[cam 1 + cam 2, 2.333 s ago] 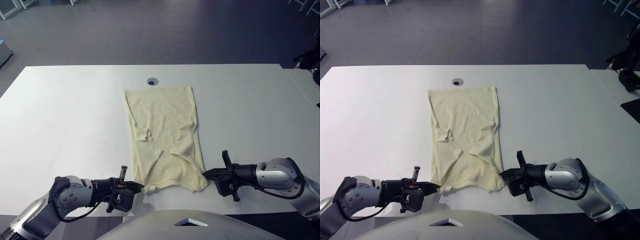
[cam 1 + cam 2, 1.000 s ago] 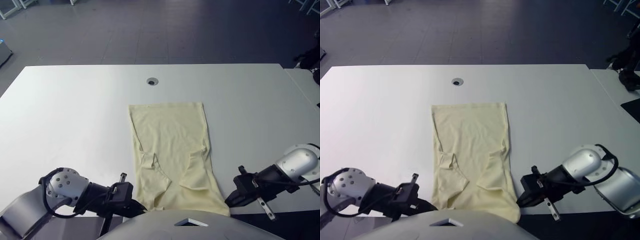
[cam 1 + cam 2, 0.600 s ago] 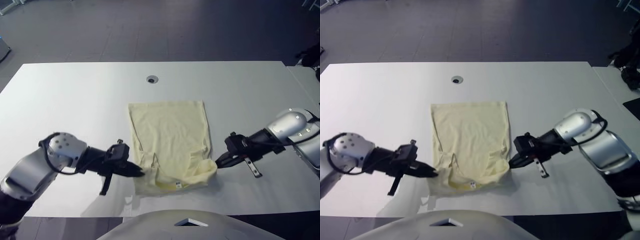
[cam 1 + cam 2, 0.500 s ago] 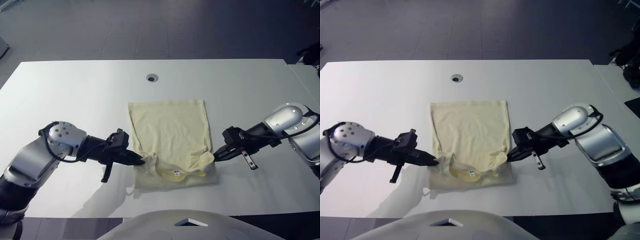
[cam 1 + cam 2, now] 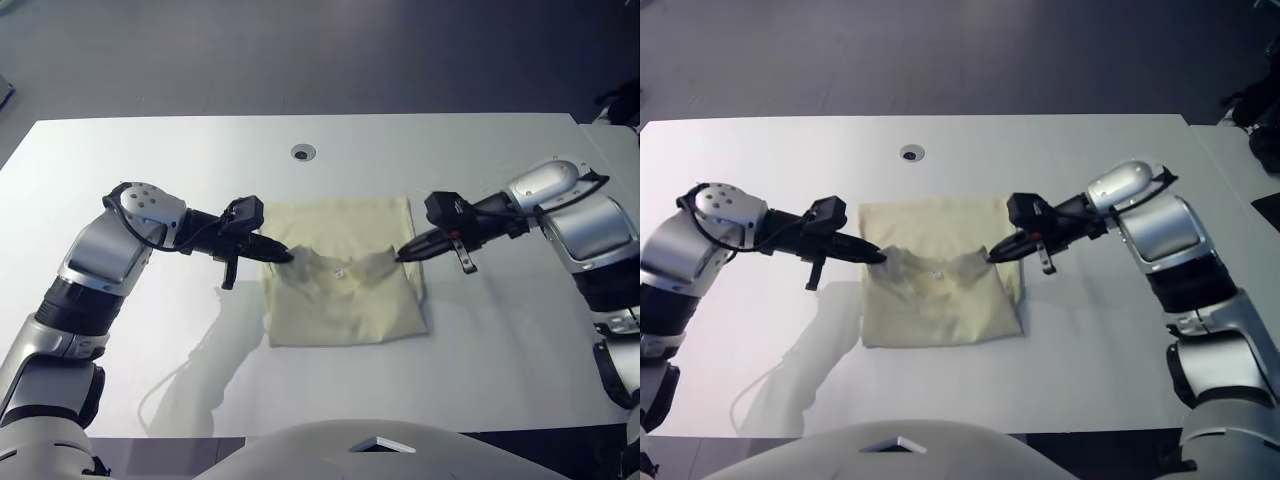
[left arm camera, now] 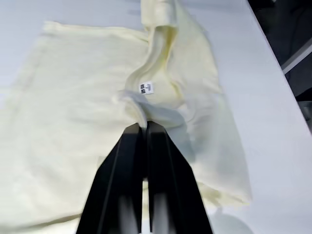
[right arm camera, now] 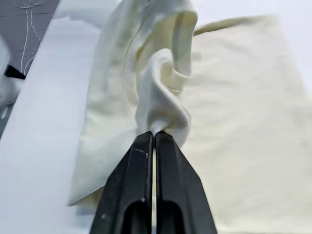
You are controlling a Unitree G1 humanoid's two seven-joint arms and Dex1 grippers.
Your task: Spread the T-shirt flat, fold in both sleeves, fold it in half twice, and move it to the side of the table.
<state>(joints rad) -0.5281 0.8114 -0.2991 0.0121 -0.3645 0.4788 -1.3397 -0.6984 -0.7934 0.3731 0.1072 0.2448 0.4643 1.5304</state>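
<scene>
The T-shirt [image 5: 345,300] is laid at the middle of the table [image 5: 130,160] with its sleeves tucked in; its collar end is held raised and doubled back over the body, so the first half-fold is judged to be under way. The left gripper [image 5: 285,255] is pinched fully closed on the left shoulder corner; the right gripper [image 5: 402,256] is likewise closed on the right corner. The two corners are held level and apart, so that the collar edge, slack between them, can be laid square toward the far hem. The far hem lies short of the cable hole [image 5: 302,152]; the fold line nearest the robot is well clear of the table's edge; wide bare surface is offered on both sides for the final shift aside.
</scene>
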